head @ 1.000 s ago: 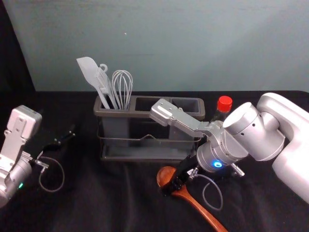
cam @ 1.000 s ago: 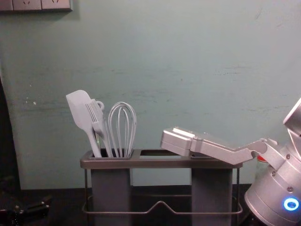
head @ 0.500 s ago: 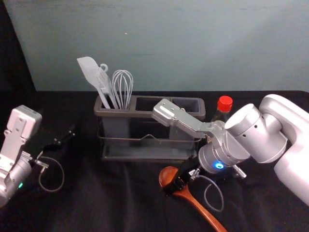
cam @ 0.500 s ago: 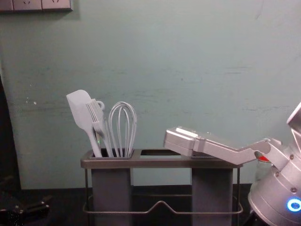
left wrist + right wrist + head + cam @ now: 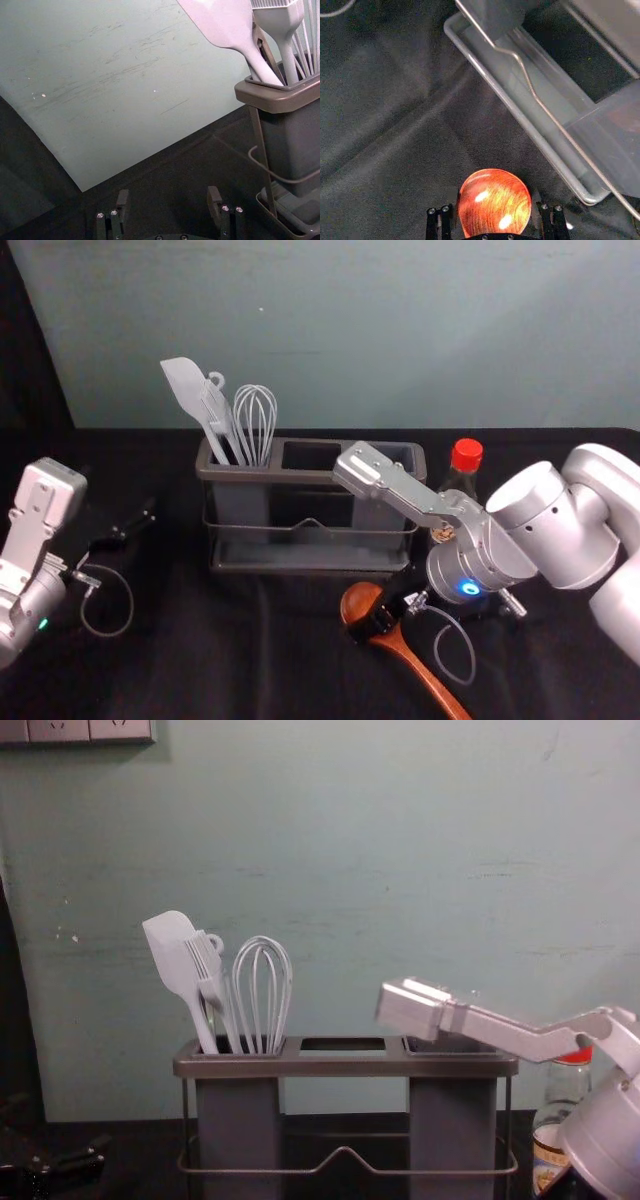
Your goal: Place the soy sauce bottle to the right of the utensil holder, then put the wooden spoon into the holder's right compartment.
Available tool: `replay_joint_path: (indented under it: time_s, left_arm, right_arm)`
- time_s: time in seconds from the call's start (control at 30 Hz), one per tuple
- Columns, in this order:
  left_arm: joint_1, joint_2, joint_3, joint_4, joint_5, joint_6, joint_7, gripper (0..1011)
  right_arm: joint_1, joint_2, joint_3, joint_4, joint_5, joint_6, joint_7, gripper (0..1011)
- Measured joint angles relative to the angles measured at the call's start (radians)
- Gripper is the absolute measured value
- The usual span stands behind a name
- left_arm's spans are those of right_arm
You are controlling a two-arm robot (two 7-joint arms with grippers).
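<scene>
In the head view my right gripper [image 5: 372,624] is at the bowl of the wooden spoon [image 5: 420,667], in front of the holder's right part; the handle slants toward the front edge. My right gripper [image 5: 494,206] has its fingers against both sides of the spoon bowl [image 5: 494,200]. The soy sauce bottle [image 5: 466,456], red-capped, stands upright right of the utensil holder [image 5: 310,477], partly behind my right arm; the chest view shows the bottle [image 5: 548,1148] too. On the left, my left gripper [image 5: 128,530] is parked, and my left gripper [image 5: 168,202] stands open and empty.
White utensils, a spatula [image 5: 184,386] and whisk [image 5: 254,418] among them, stand in the holder's left compartment. My right arm reaches over the holder's right compartment [image 5: 462,1045]. A wall rises behind the black cloth-covered table [image 5: 220,640].
My right arm has shifted to the right, and the spoon's bowl has moved right with the gripper. More of the bottle is uncovered in the chest view. The left arm has stayed still.
</scene>
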Motion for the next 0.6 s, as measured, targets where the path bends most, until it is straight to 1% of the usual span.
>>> replay_joint_path:
  time_s: [0.1, 0.2, 0.27, 0.3, 0.33, 0.53, 0.6]
  left_arm:
    - [0.0, 0.0, 0.0, 0.0, 0.0, 0.0, 0.0, 1011]
    - [0.0, 0.0, 0.0, 0.0, 0.0, 0.0, 0.0, 1011]
    - [0.0, 0.0, 0.0, 0.0, 0.0, 0.0, 0.0, 1011]
    - [0.0, 0.0, 0.0, 0.0, 0.0, 0.0, 0.0, 1012]
    - [0.0, 0.0, 0.0, 0.0, 0.0, 0.0, 0.0, 1011]
    - [0.0, 0.0, 0.0, 0.0, 0.0, 0.0, 0.0, 1011]
    - [0.0, 0.0, 0.0, 0.0, 0.0, 0.0, 0.0, 1012]
  right_arm:
    - [-0.019, 0.007, 0.022, -0.031, -0.004, -0.003, -0.01, 838]
    - [-0.032, 0.012, 0.037, -0.055, -0.006, -0.004, -0.016, 837]
    - [-0.05, 0.02, 0.058, -0.092, -0.008, -0.011, -0.023, 838]
    - [-0.05, 0.02, 0.058, -0.092, -0.008, -0.011, -0.023, 837]
    - [-0.064, 0.026, 0.071, -0.121, -0.011, -0.017, -0.03, 838]
    - [-0.108, 0.046, 0.121, -0.216, -0.019, -0.051, -0.056, 838]
    - [-0.13, 0.053, 0.147, -0.259, -0.022, -0.066, -0.069, 837]
